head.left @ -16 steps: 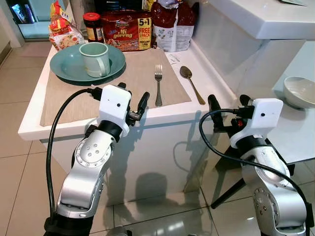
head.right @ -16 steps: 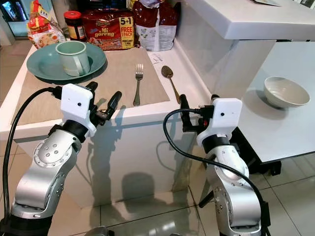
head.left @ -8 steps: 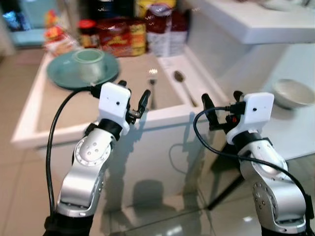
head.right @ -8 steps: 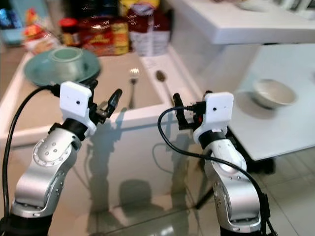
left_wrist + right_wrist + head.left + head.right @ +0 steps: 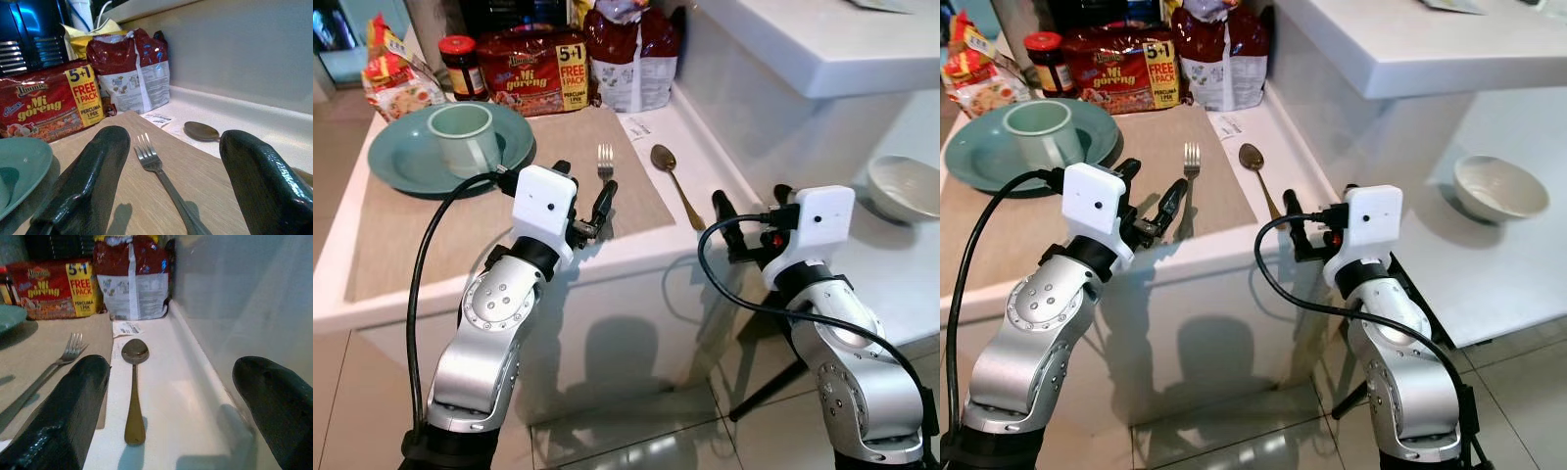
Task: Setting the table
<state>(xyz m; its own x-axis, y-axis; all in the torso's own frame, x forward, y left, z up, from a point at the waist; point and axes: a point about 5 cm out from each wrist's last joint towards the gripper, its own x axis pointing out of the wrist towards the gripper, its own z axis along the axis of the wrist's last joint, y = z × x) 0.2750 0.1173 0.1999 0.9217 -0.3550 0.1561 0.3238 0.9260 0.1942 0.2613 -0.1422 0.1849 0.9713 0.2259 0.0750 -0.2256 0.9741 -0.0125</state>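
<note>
The left tool hangs at the near edge of the white surface, its two black fingers spread wide and empty, and the silver metal fork lies straight ahead of it on the beige woven placemat. In the left wrist view the fork runs between the two fingers, with its tines pointing to the far side. The right tool is a little lower, in front of the right end of the surface, also wide open and holding nothing. The bronze-coloured metal spoon lies just right of the placemat on the bare white top, bowl far and handle near; in the right wrist view the spoon is in line with the gap of the tool.

On the far left of the placemat stands a round teal plate with a pale green mug on it. Behind them are a red noodle packet, a dark red bag and a jar with a red lid. A white bowl rests on the lower table to the right.

I think both pieces of cutlery are light, stiff and quite slippery, and they lie flat, so the fingers have little to catch. The best place to take hold seems the middle of the thin handle, pinched from both sides. The spoon on the smooth top may slide away when it is touched; the fork on the cloth should stay better.
</note>
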